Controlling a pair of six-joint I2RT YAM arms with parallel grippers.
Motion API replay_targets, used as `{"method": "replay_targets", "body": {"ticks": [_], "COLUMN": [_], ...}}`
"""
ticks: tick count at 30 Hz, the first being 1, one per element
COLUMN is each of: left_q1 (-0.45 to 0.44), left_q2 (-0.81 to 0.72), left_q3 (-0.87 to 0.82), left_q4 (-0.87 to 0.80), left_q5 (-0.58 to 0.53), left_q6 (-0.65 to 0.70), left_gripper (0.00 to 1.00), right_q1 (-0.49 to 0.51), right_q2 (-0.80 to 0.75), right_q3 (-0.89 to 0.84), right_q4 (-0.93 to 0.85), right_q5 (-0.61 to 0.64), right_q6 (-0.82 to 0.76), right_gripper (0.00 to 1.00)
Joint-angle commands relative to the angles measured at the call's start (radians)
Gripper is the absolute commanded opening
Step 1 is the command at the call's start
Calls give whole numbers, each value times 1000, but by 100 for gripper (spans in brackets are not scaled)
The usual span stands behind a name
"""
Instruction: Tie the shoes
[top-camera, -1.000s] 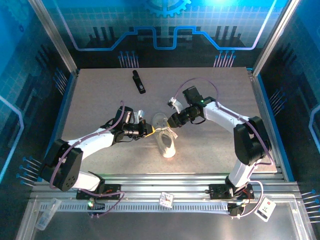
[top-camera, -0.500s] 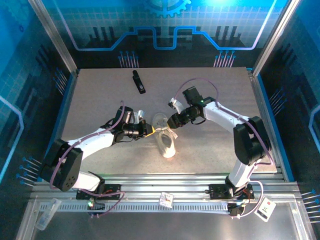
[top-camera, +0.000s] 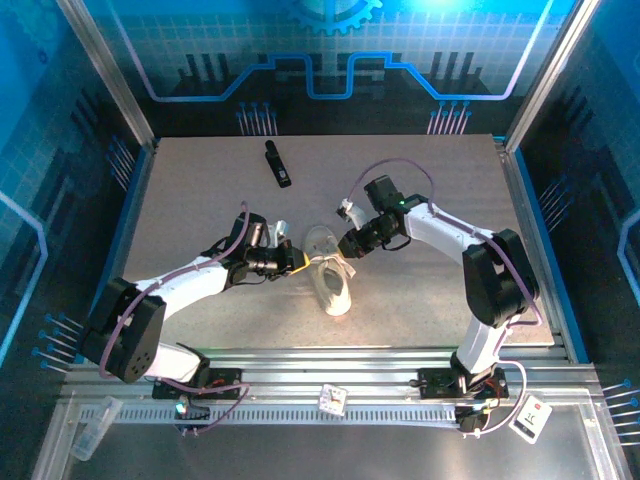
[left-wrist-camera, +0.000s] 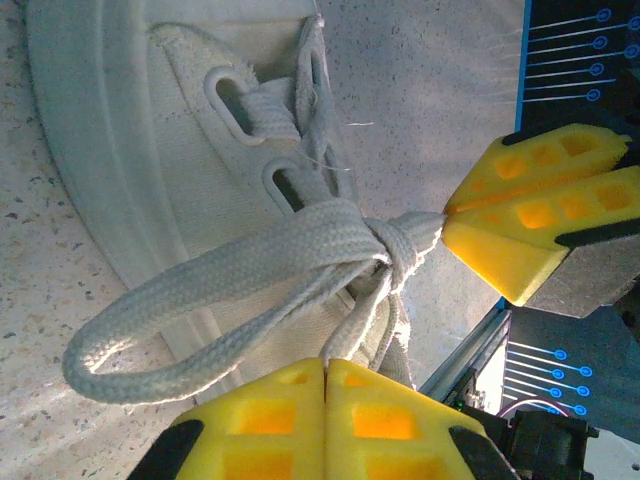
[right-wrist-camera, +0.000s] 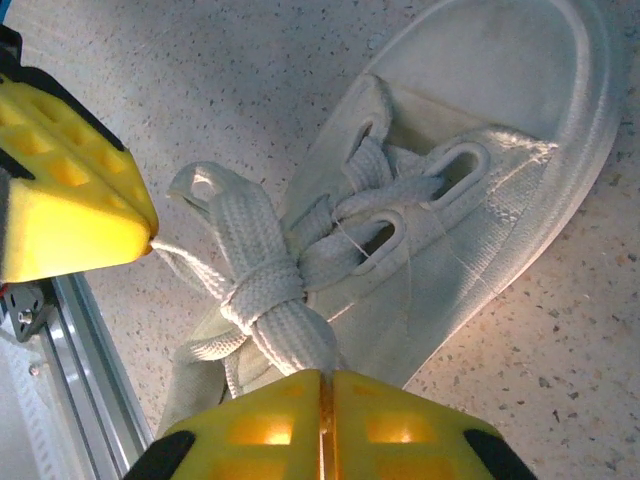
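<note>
White sneaker (top-camera: 333, 285), knotted laces (right-wrist-camera: 265, 285), mid-table.

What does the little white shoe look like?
The shoe is a small white sneaker of canvas-like cloth, lying on the speckled table. Flat woven laces run through oval eyelets and bunch into a knot with a loop sticking out. The left claw and the right claw are each shut on a lace, on opposite sides of the knot.

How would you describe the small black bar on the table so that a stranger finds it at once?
Start from the grey table inside the blue-walled cell. Toward its far edge, left of centre, a small black bar lies alone. Unlike the white sneaker near the middle, it is dark, slim and has no laces.
</note>
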Motion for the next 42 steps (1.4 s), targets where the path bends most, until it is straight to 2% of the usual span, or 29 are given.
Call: {"method": "replay_targets", "body": {"ticks": [1,4,42], "left_q1": [8,10,38], "left_q2": [-23,-34,-180], "left_q3": [-3,1,-167], "left_q4": [-37,-52,-139], "left_q5": [3,-1,-77], "left_q6": [18,22,13], "left_gripper": [0,0,0], "right_q1": [-11,-15,-58], "right_q2": [-20,-28,22], "right_q3": [7,5,29], "right_q4": [-22,-24,-55], "right_q5": [-20,-18,68], "right_q6": [-8,-10,-64], "right_gripper": [5,0,0]}}
